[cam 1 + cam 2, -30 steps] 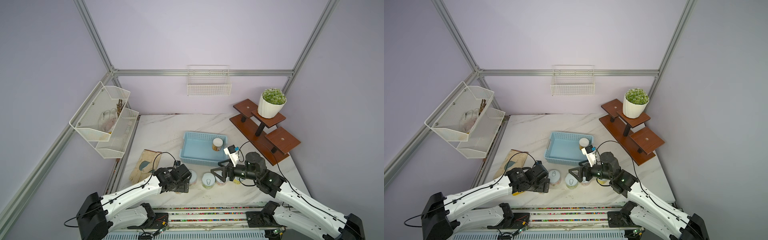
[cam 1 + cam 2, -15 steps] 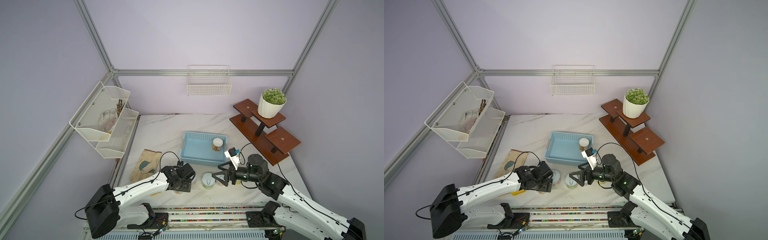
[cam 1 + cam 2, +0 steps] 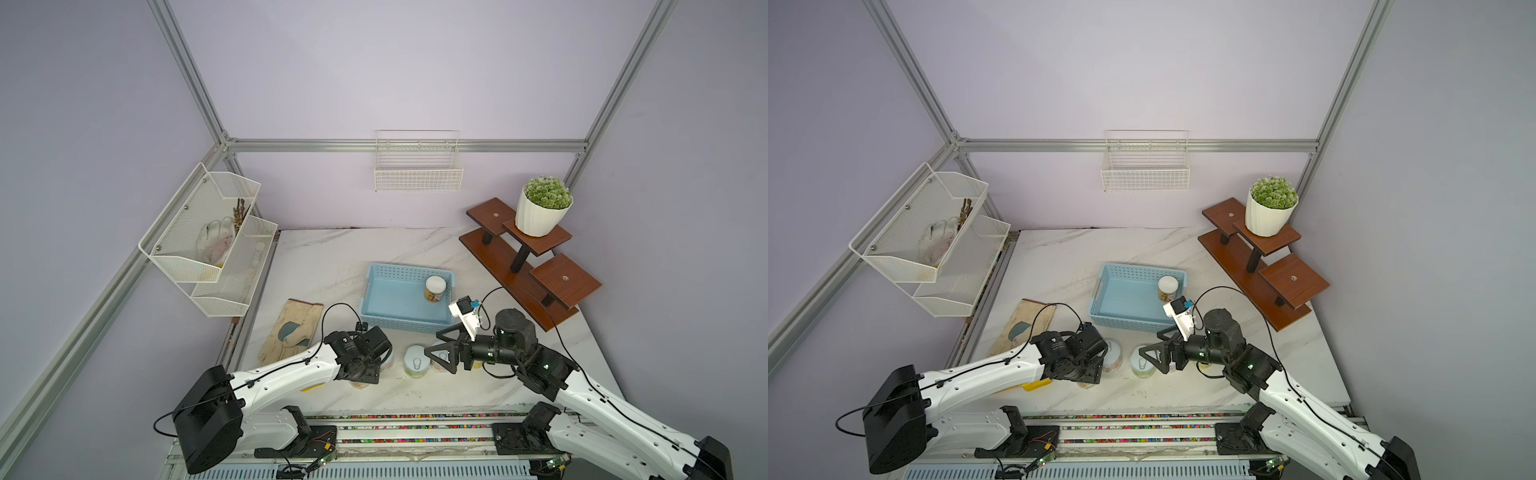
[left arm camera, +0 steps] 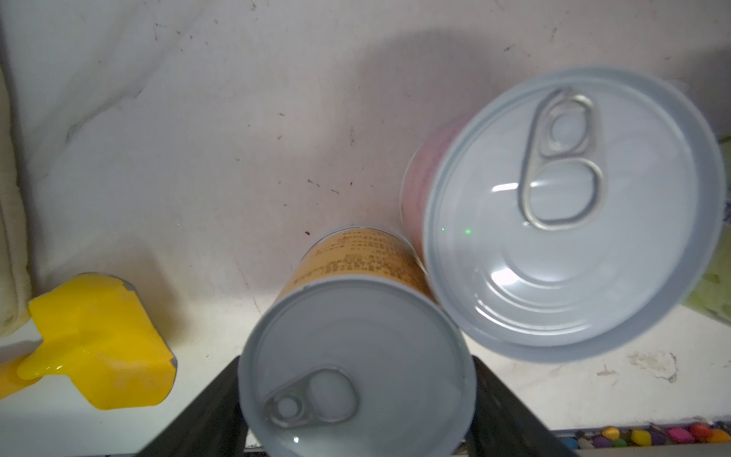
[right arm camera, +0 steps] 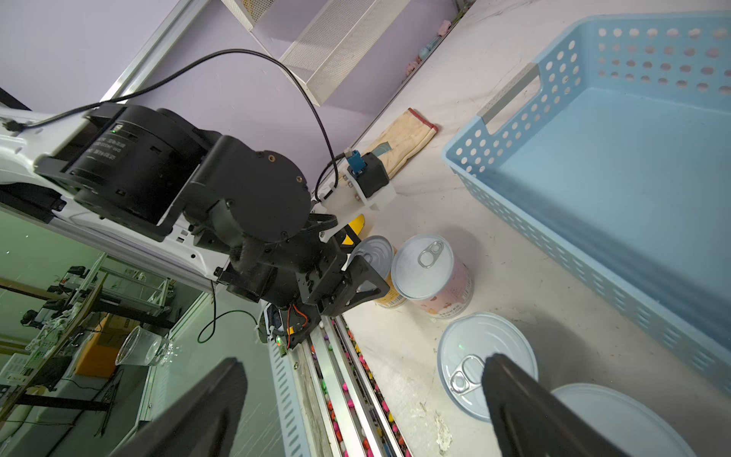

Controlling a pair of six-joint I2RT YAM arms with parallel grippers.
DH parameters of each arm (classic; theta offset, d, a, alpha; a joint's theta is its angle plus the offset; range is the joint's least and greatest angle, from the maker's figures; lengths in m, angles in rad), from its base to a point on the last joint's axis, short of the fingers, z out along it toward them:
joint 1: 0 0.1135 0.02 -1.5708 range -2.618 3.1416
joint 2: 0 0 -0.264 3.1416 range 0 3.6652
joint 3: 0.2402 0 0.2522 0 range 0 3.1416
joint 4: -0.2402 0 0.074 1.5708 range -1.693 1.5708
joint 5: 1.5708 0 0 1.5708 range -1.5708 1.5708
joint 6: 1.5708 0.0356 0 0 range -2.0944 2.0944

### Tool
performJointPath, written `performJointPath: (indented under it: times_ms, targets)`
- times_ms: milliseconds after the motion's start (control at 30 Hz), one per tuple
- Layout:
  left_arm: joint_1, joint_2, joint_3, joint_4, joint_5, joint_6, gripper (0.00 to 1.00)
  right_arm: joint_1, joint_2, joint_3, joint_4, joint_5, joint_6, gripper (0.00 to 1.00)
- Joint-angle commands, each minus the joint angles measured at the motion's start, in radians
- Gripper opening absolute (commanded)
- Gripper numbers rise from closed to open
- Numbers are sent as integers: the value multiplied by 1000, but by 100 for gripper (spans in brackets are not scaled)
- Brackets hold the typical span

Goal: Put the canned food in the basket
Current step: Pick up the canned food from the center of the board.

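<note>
One whitish-topped can (image 3: 435, 289) stands upright in the blue basket (image 3: 405, 326), up by its right wall. Left gripper (image 4: 356, 419) pinches a yellow can (image 4: 352, 340) near the marble table's (image 3: 340, 257) front edge, pink can (image 4: 569, 205) just beside. Right gripper (image 3: 440, 349) hangs spread wide by a green can (image 3: 417, 362). A glove (image 3: 291, 328) lies left; mesh racks (image 3: 208, 232), wire basket (image 3: 417, 170), potted plant (image 3: 540, 208) line the lilac walls.
</note>
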Motion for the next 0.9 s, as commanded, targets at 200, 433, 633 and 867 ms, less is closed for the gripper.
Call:
performJointPath:
  times_ms: [200,433,633,867]
  targets:
    - [5,-102,43,-67,-19,-11,69,-3,-15,-5,-19,73,-6,99]
    - [6,-144,156,-196,-78,6,68,-2,4,2,-25,80,-10,99]
    - [25,-125,287,-236,-103,82,68,-3,-28,-4,-8,86,-14,99]
    - [96,6,478,-199,-59,241,67,-8,-50,33,-24,154,-12,100]
